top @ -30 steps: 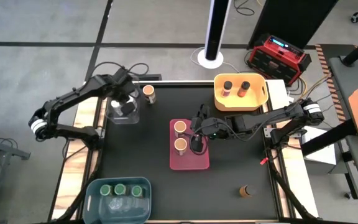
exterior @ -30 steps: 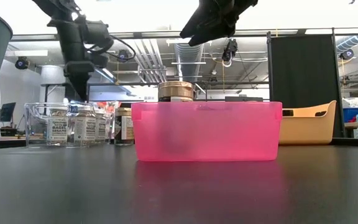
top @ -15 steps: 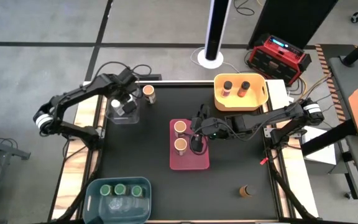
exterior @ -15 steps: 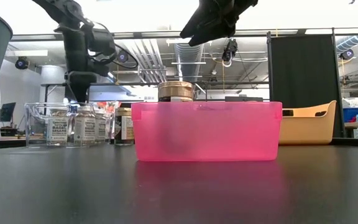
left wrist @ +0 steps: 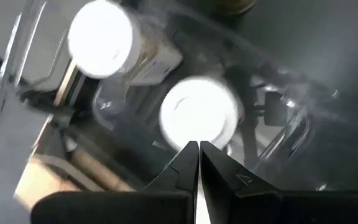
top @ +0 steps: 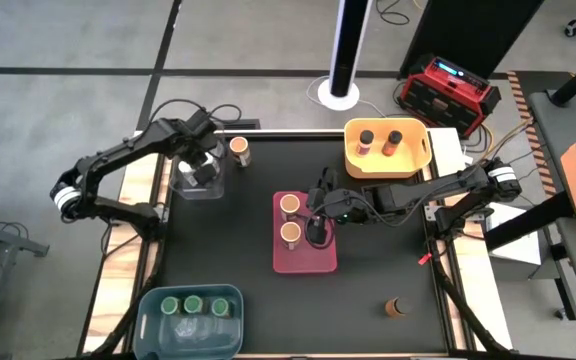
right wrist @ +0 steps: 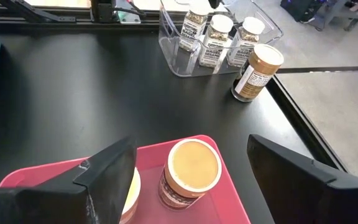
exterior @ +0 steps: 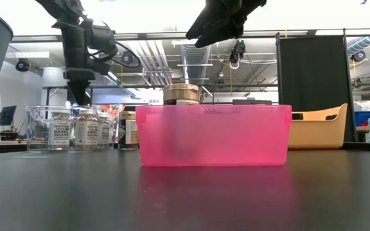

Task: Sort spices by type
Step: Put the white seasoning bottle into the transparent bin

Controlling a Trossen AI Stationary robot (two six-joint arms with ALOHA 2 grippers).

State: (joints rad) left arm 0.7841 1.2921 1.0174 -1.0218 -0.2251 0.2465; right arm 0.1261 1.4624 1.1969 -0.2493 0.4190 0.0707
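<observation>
My right tool (top: 315, 205) hangs over the pink bin (top: 304, 262), fingers spread wide apart and gripping nothing. Its wrist view gives me what the high view cannot: the two orange-lidded jars (right wrist: 189, 174) stand upright right under the tool, one between the fingers' line of sight, the other half hidden behind a finger (right wrist: 107, 171). The low view shows only the top of one jar (exterior: 182, 94) above the pink wall.

My left tool (top: 204, 160) is pressed together, fingertips meeting at a point, poised directly above the clear bin (top: 195, 187). Its wrist view looks straight down on two white-lidded jars (left wrist: 197, 116) just below the tips; the right wrist view shows three such jars (right wrist: 213, 41) standing in a row inside. Just beside that bin, on the side away from the left tool's arm, one more orange-lidded jar (top: 238, 150) stands on the black desk (top: 228, 250).

Farther from the right tool, the yellow bin (top: 388, 149) holds two dark-lidded jars (top: 367, 140). The blue bin (top: 191, 320) holds three green-lidded jars (top: 191, 304). A lone dark-lidded jar (top: 397, 306) stands near the desk's corner.

Both arms reach inward from the desk's sides, elbows bent.
</observation>
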